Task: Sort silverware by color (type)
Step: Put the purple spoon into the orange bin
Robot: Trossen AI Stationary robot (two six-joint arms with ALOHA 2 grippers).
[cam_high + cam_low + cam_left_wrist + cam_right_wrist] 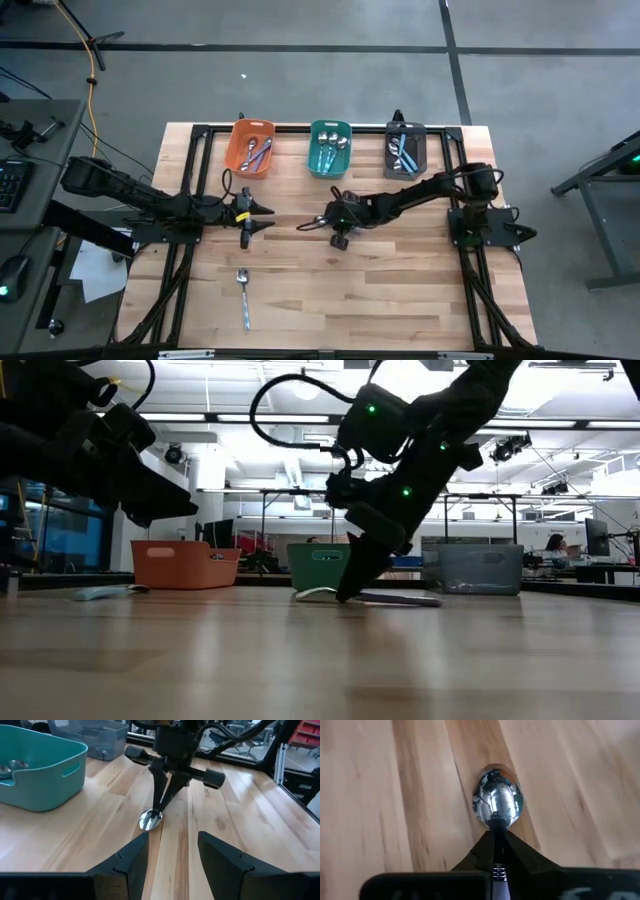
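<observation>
- Three bins stand in a row along the far edge of the desk (400,300): orange bin (251,146) at left, teal bin (329,147) in the middle, dark grey bin (405,149) at right.
- Each bin holds a few spoons with shiny bowls; those in the dark grey bin show light blue handles, those in the teal bin greenish ones.
- Right tool (322,220) sits low at mid-desk, just near of the teal bin, its fingers pressed together on the neck of a spoon (497,802) whose bowl rests on the wood.
- Left tool (262,218) hovers at mid-left, fingers (131,862) spread and empty, pointing toward the right tool.
- A loose spoon (243,296) lies alone on the near-left boards, well apart from both tools.
- The near half and right side of the desk offer open wood.
- Only the right wrist view shows the pinch closely; the left wrist view shows the held spoon's bowl touching the desk; the low view shows the room behind.
</observation>
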